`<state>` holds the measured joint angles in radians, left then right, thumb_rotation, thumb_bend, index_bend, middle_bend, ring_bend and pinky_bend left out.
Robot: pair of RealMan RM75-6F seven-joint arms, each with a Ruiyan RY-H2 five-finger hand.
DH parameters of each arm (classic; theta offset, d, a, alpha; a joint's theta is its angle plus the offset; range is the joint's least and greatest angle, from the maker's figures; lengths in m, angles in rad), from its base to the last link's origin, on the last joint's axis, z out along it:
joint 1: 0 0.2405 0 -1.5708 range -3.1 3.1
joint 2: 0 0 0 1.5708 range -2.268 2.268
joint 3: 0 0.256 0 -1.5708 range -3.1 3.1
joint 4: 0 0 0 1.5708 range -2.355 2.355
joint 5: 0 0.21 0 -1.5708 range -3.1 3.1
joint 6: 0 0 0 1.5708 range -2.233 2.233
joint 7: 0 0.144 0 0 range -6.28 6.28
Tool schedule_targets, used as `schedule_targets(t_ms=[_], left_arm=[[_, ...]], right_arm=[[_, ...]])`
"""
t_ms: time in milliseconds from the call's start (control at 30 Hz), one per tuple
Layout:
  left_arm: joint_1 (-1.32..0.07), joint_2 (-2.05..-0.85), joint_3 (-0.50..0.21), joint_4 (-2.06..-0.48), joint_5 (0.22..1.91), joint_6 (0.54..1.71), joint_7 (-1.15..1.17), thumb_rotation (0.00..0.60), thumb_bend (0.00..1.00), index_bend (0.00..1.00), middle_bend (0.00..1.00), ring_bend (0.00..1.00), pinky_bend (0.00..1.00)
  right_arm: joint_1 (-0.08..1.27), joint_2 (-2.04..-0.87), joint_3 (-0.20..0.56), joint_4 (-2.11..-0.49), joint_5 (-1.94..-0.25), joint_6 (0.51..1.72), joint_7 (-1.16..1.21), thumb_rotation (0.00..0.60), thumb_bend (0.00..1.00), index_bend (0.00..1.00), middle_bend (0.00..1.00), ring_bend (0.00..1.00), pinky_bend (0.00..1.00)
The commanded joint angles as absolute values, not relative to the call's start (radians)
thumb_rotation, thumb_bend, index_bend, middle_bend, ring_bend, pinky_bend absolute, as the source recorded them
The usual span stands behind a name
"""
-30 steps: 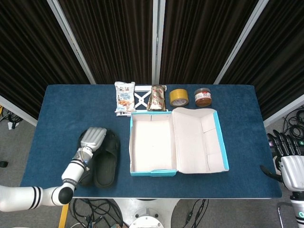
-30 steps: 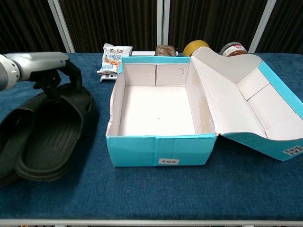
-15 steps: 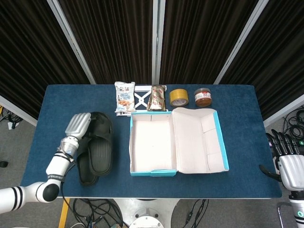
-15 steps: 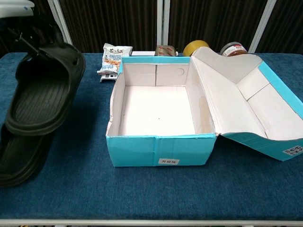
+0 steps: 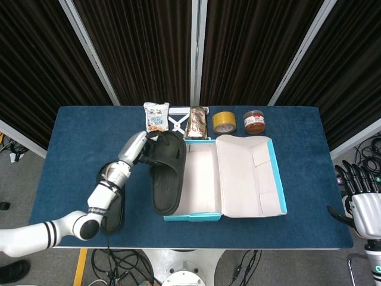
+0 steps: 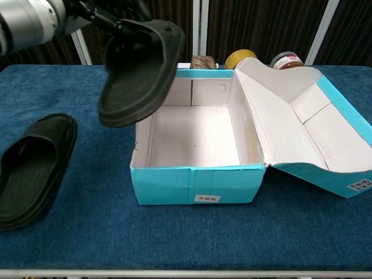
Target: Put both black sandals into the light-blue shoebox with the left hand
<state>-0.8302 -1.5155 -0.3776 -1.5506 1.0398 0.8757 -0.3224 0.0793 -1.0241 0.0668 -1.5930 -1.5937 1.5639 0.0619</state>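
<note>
Transfer of the first sandal, with all positions given relative to the light-blue shoebox [image 6: 195, 189]. Well to the left of the box, the second black sandal [image 6: 30, 170] lies flat on the blue table [image 5: 77, 134], sole down and untouched. Nearer the box, the left hand [image 5: 134, 148] grips the lifted black sandal [image 6: 139, 70] by its strap end; the shoe hangs in the air, tilted with its heel end low, and overlaps the box's left wall, so it is partly over the open compartment but not yet inside. The box interior appears empty, and its lid [image 5: 250, 176] lies folded open to the right. Behind the box stand a snack packet [image 5: 157, 116], a second wrapped snack [image 5: 198, 122], a roll of yellow tape [image 5: 224, 121] and a small jar [image 5: 254, 121]. Far right of the box, off the table edge, the right hand [image 5: 357, 199] hangs with fingers apart, holding nothing. To complete the step well, the sandal should probably be carried further right until it clears the left wall, levelled along the box's long axis, and set against one side so that room remains for the second shoe.
</note>
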Motion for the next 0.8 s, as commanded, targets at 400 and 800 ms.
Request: schedule_targets(t_ms=[400,800], left_arm=[[-0.955,-1.871,-0.410,-1.178,1.149,0.950,-0.420,0.600,0.06,0.41,0.47,0.75,0.67],[-0.983,-2.098,-0.382,-0.783,1.323,1.199,-0.570,0.600,0.01,0.41,0.48,0.75,0.66]], right_arm=[[0.075,-1.017,0.065,-1.597,-1.575,1.551,0.063,0.600,0.03,0.00,0.00,0.00,0.00],[0.064,-1.012,0.065,-1.608,-1.571,1.561,0.054,0.600,0.03,0.00,0.00,0.00,0.00]])
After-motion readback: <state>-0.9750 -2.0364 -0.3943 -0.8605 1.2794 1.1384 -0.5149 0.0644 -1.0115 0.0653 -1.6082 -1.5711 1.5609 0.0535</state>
